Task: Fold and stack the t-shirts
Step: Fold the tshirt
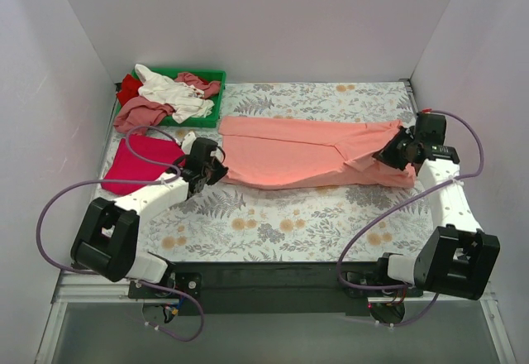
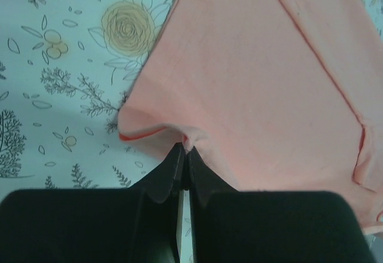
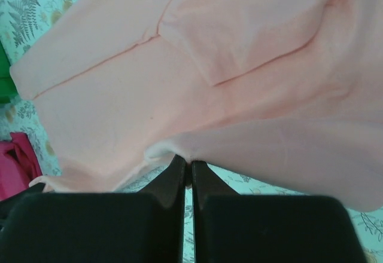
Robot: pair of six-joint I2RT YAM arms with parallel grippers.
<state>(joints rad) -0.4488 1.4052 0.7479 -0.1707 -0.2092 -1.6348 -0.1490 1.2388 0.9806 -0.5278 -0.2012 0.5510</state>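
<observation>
While both pairs of fingers are pressed tight on cloth, the left gripper pinches the left end and the right gripper the right end of one salmon-pink t-shirt lying mid-table. One magenta-red t-shirt lies left. Other t-shirts, seemingly three, fill one far-left green tray.

We count two tees lying out: one salmon tee mid-table and one magenta tee at left. One green tray, far left, holds at least three more: white tee, red tee, rose tee. Two arms: left arm, right arm.
</observation>
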